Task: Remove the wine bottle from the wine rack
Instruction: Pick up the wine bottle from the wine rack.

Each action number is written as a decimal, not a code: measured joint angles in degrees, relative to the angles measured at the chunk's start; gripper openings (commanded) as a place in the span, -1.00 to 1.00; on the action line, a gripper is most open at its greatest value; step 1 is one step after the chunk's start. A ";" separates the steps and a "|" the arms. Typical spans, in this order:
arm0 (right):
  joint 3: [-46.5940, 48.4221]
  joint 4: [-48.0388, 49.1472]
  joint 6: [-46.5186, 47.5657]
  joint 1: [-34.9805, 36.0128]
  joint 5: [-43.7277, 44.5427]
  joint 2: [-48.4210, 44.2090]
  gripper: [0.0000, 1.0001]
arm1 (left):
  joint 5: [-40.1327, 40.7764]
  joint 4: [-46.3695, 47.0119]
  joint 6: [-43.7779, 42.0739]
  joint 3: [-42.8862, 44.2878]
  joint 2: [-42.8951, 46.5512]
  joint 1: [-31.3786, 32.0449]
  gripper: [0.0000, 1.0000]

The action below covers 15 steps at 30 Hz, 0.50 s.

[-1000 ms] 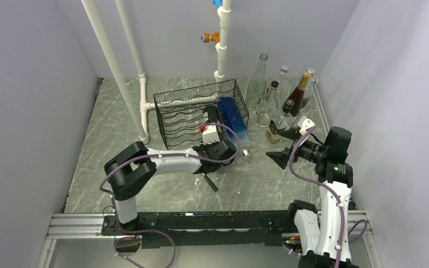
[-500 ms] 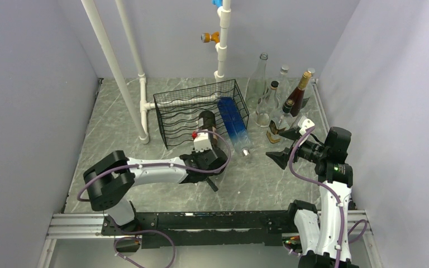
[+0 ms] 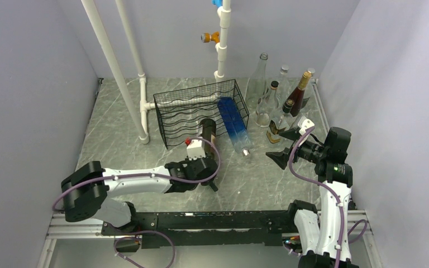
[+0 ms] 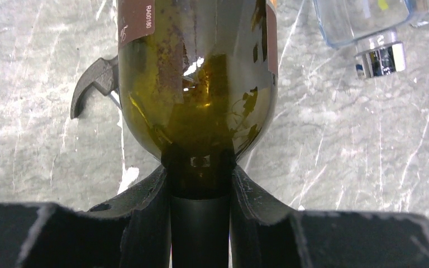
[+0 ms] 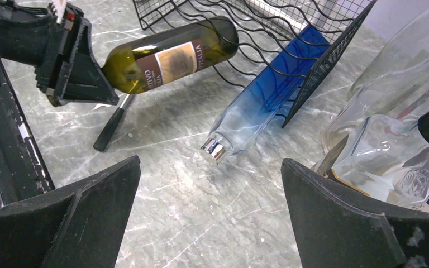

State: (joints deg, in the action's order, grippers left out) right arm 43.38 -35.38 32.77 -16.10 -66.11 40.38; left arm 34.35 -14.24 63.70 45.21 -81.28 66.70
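**Glass wine bottle at the rack's mouth, neck in the left pincer**

Olive-green and labelled, the wine bottle point(image 5: 167, 56) is lying almost level. Its base is resting on a wavy wire at the open front of the rack point(image 3: 195, 106), and its neck is pointing toward the near edge of the bench point(image 3: 117, 139). The left pincer point(image 4: 199, 173) is pinching that neck just below the shoulder, one finger on each side. The right pincer point(image 5: 209, 164) is hanging spread wide near the right edge, holding nothing.

The glass is looking stiff, smooth and breakable. With the body far thicker than the neck, its weight is probably pulling the base down and trying to twist the bottle in the grip. The neck is likely the only part narrow enough to take, so a hold close to the shoulder is serving best.

A blue bottle point(image 5: 268, 106) is lying in the rack's right side, its silver cap jutting out just beside the wine bottle. A black tool point(image 5: 111, 125) is lying on the bench below the left pincer. Upright bottles point(image 3: 279, 106) are crowding the far right corner. The rack's wires may be catching the base.
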 measured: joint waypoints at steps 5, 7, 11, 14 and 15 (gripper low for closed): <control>-0.04 0.31 -0.02 0.00 0.04 0.00 0.99 | -1.25 -0.39 0.07 -2.43 3.50 1.16 -1.00; -0.07 0.52 -0.02 0.00 0.04 0.00 1.00 | -1.90 -0.59 0.04 -3.02 4.42 1.66 -1.00; -0.28 0.96 0.00 0.00 0.04 0.00 0.99 | -3.87 -1.14 -0.07 -3.61 6.16 2.32 -1.00; -0.48 1.01 0.00 0.00 0.04 0.00 0.99 | -5.62 -1.97 -0.59 -3.74 7.65 2.62 -1.00; -0.55 1.03 0.00 0.00 0.04 0.00 1.00 | -6.21 -2.14 -0.94 -3.74 8.09 2.73 -1.00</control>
State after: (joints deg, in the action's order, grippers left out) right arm 42.83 -34.35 32.77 -16.10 -66.06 40.38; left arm 28.14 -16.38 62.76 41.47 -73.19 69.43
